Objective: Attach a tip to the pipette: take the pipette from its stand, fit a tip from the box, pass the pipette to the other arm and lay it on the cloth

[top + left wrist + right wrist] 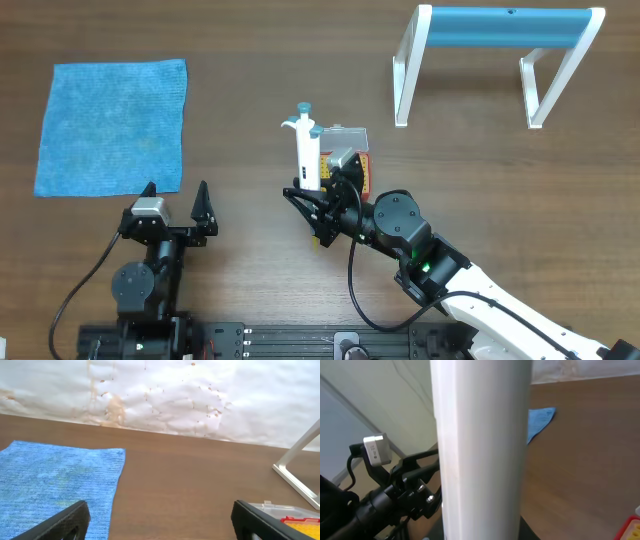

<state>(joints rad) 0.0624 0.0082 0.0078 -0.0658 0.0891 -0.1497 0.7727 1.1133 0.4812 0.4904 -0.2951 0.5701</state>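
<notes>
Firmly gripped by the right end effector (318,195), the pipette (306,145) is held upright beside the tip box (348,134). The left end effector (176,195) is spread wide, empty. A crooked fit is risked if the shaft is lowered off-centre.

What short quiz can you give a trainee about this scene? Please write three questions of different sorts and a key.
1. True or false: the pipette hangs on the stand.
2. Which gripper holds the pipette? A) left B) right C) neither
3. Fill in the missing word: the left gripper, near the blue cloth, is ___.

Key
1. False: the pipette is off the stand, near the middle of the table.
2. B: the right gripper is shut on it.
3. open
</notes>
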